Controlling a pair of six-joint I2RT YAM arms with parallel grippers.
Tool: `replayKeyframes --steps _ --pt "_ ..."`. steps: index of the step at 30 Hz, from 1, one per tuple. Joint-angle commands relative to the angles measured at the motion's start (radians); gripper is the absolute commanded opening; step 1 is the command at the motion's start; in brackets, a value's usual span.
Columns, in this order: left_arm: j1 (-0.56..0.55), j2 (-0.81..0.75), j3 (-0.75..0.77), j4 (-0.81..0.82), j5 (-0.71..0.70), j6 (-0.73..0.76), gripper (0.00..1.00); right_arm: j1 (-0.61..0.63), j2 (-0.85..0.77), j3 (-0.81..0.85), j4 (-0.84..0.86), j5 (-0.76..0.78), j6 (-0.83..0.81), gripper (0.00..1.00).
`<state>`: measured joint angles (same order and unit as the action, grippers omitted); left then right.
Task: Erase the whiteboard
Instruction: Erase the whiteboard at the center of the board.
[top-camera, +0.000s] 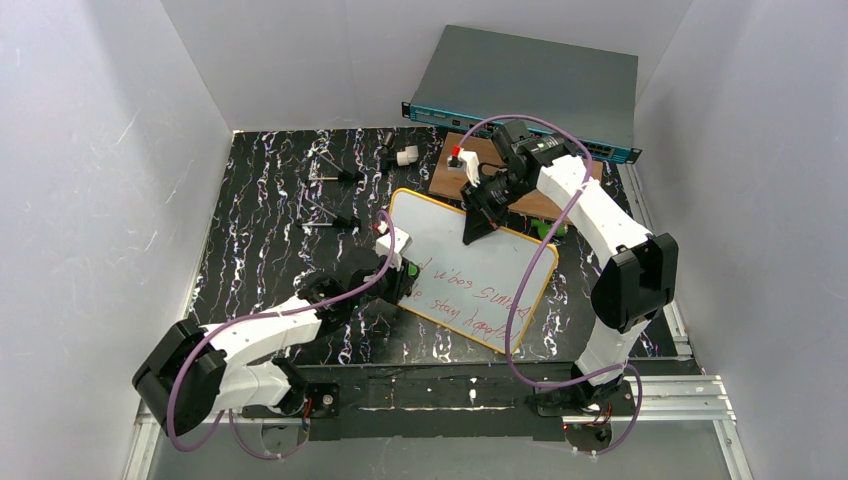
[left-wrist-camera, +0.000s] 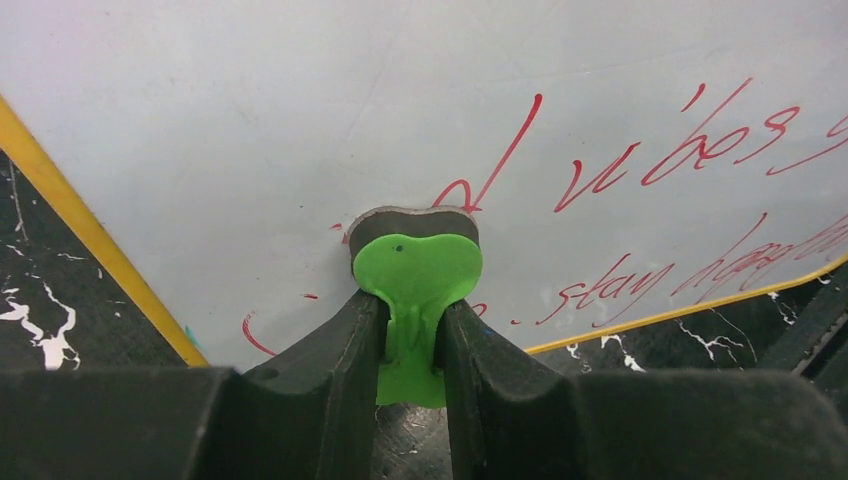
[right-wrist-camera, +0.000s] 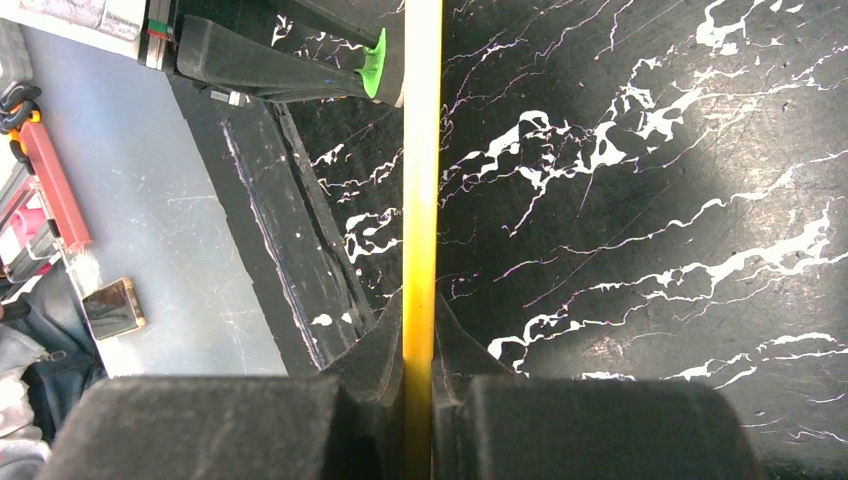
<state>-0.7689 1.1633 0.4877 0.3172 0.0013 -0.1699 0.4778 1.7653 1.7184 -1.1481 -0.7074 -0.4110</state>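
The whiteboard (top-camera: 475, 275) has an orange-yellow frame and red handwriting (left-wrist-camera: 700, 150) on its lower half. It stands tilted over the black marbled mat. My right gripper (top-camera: 478, 222) is shut on its upper edge; in the right wrist view the yellow edge (right-wrist-camera: 421, 150) runs straight between the jaws of the right gripper (right-wrist-camera: 420, 320). My left gripper (top-camera: 405, 270) is shut on a green eraser (left-wrist-camera: 417, 265), whose dark pad rests against the board face (left-wrist-camera: 300, 120) near the lower left corner. The left gripper (left-wrist-camera: 412, 310) holds the eraser by its stem. The eraser also shows in the right wrist view (right-wrist-camera: 375, 70).
A brown wooden board (top-camera: 447, 168) lies behind the whiteboard. A grey network switch (top-camera: 530, 90) stands at the back. Two screwdriver-like tools (top-camera: 335, 175) (top-camera: 330, 225) and a white piece (top-camera: 405, 157) lie on the mat's left half.
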Motion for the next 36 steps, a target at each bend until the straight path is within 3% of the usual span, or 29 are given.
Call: replayKeyframes --steps 1,6,9,17,23,36 --pt "-0.019 0.020 0.051 -0.029 -0.142 0.035 0.00 0.008 -0.002 0.001 -0.001 -0.005 -0.035 0.01" --pt "-0.016 0.040 0.086 -0.048 -0.313 0.053 0.00 0.008 -0.004 0.001 0.000 -0.008 -0.035 0.01" --pt "0.010 0.058 0.116 -0.056 -0.345 0.049 0.00 0.008 -0.003 0.001 0.000 -0.010 -0.035 0.01" --pt "0.055 0.065 0.192 -0.054 -0.270 0.043 0.00 0.009 -0.009 -0.003 0.003 -0.007 -0.036 0.01" --pt "0.050 0.051 0.168 -0.033 -0.143 0.058 0.00 0.008 -0.007 -0.002 0.001 -0.006 -0.035 0.01" --pt "-0.053 0.048 0.074 -0.016 -0.145 -0.012 0.00 0.008 0.000 0.001 -0.001 -0.007 -0.037 0.01"
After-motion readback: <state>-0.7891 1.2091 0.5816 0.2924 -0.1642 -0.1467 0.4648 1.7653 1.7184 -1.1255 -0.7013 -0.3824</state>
